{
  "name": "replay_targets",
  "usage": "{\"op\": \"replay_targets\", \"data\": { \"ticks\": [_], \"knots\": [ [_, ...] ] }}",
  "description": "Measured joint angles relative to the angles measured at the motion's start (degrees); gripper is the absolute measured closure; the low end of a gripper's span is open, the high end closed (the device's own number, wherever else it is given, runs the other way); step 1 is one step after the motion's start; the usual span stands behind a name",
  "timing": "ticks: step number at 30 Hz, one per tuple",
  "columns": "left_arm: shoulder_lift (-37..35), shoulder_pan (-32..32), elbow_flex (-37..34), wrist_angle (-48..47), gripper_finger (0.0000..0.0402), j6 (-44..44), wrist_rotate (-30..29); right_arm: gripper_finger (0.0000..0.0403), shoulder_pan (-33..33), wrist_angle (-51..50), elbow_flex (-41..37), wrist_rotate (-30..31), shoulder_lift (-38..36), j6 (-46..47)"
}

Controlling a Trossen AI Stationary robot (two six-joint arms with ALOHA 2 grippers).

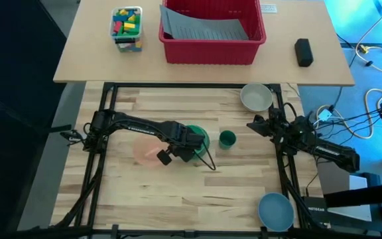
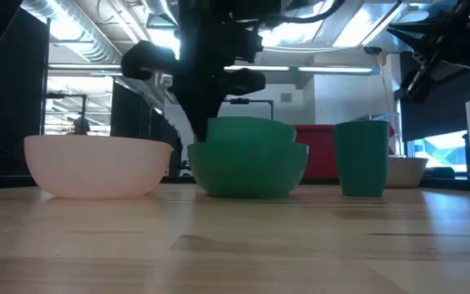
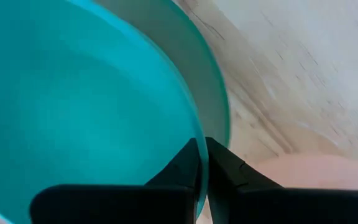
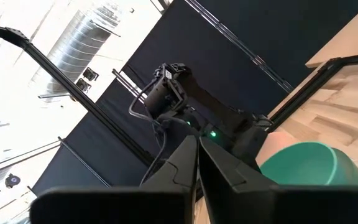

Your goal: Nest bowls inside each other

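Observation:
Near the table's middle, a teal bowl (image 3: 73,93) sits partly inside a pale green bowl (image 3: 215,81). In the low view the upper bowl (image 2: 251,131) stands out of the lower one (image 2: 247,173). My left gripper (image 3: 202,144) points down over them and is shut on the teal bowl. A pink bowl (image 1: 146,150) rests on its base just to their left. A grey-white bowl (image 1: 256,97) lies at the far right and a light blue bowl (image 1: 275,211) at the near right. My right gripper (image 4: 197,148) waits shut at the right (image 1: 252,124), holding nothing. My left gripper pinches the teal bowl's rim (image 3: 190,123) on the side toward the pink bowl, one finger inside the bowl and one outside. The fingers come from above, pointing down. The bowl stays upright with its lower part inside the pale green bowl; I cannot tell whether it rests there.
A small dark green cup (image 1: 227,139) stands just right of the stacked bowls. On the far table stand a red bin (image 1: 212,30) and a box of coloured blocks (image 1: 127,26), with a black object (image 1: 303,52) at its right. There is bare wood along the near edge.

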Motion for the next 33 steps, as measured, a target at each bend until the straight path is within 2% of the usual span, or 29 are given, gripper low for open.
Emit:
{"op": "replay_targets", "data": {
  "ticks": [9, 13, 20, 33],
  "knots": [
    [0.01, -0.45, -1.89, 2.39, 0.0401, -2.59, -0.01, 0.0403, -0.01, -0.38, 0.00, -0.30, 0.00, 0.06],
    [0.01, -0.83, -1.83, 2.86, 0.0396, -8.76, -0.01, 0.0403, 0.01, -0.38, 0.00, -0.80, 0.00, 0.04],
    [0.01, -1.52, 0.77, 2.90, 0.0336, -16.82, 0.31, 0.0403, -0.01, -0.38, 0.00, -1.97, 0.00, 0.06],
    [-5.48, -2.07, 5.78, 0.79, 0.0243, -46.28, 0.67, 0.0402, 0.05, -0.93, 0.65, -13.22, 0.00, 4.77]
  ]
}}
